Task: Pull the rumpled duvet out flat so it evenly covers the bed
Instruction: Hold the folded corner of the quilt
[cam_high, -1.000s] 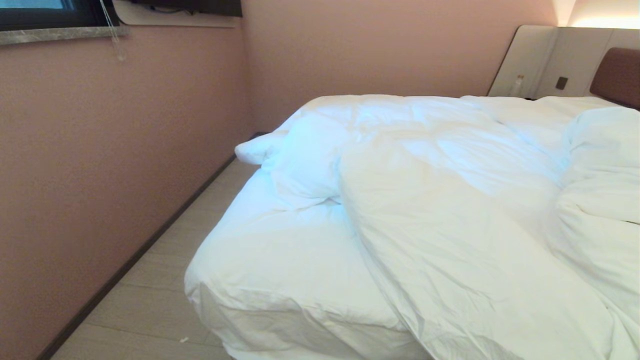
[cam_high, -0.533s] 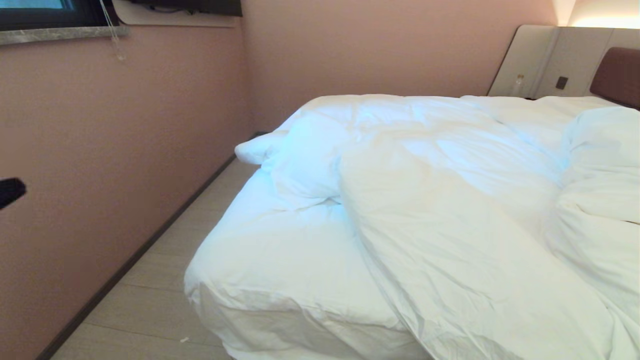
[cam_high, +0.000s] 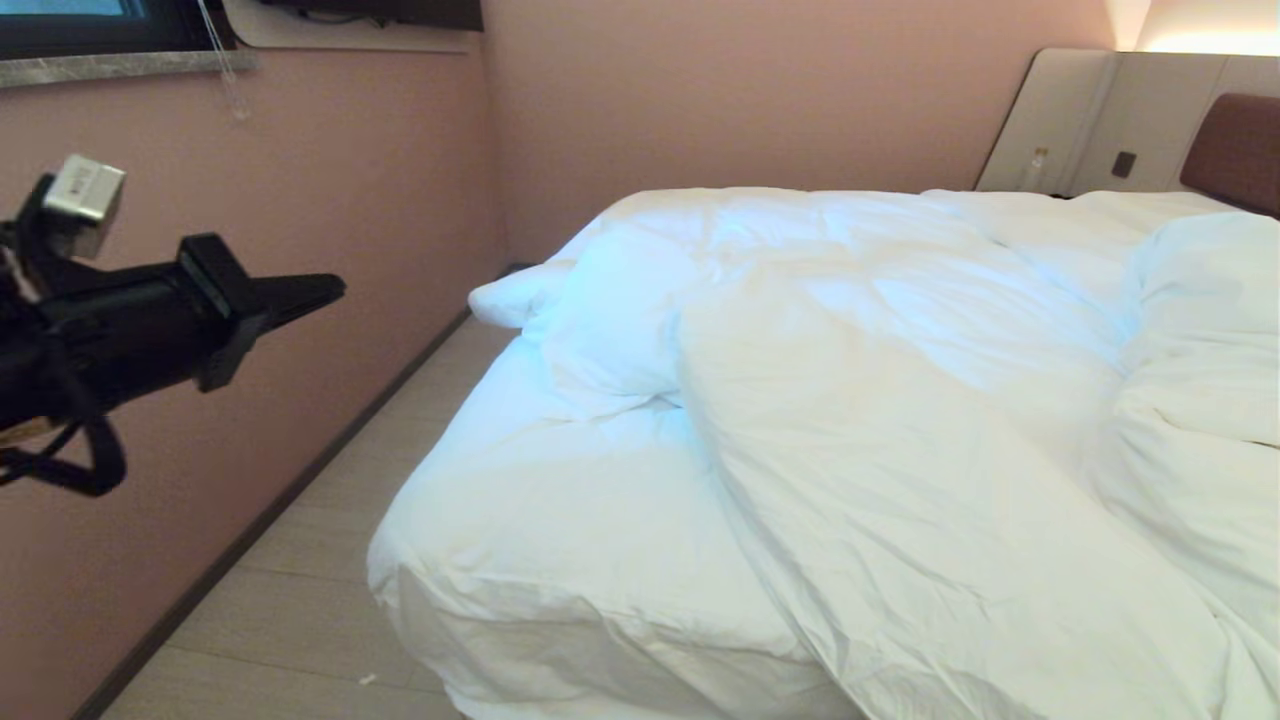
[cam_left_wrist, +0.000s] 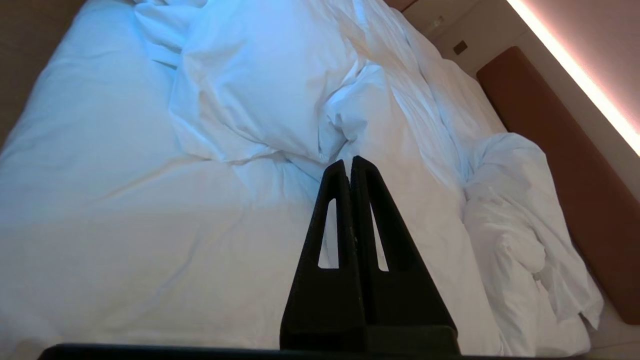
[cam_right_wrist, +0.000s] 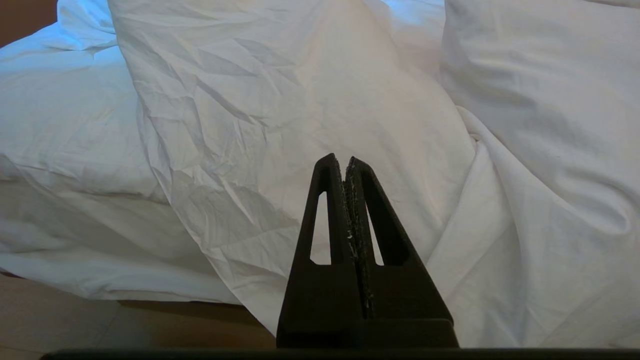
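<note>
Duvet (cam_high: 900, 420): white, creased, heaped in folds across the middle and headboard end of the bed (cam_high: 560, 600), leaving the fitted sheet (cam_high: 540, 500) bare at the foot-end corner nearest the pink wall (cam_high: 300, 200); one bunched lump lies against the brown headboard (cam_high: 1235, 150). Left gripper (cam_high: 335, 288): fingers pressed together, holding nothing, raised in the air beside the bed's wall-side edge, well apart from the duvet and pointing toward it. Right gripper (cam_right_wrist: 345, 160): fingers closed and empty, held just above a creased duvet fold at the bed's near edge, over the floor (cam_right_wrist: 75, 320).
</note>
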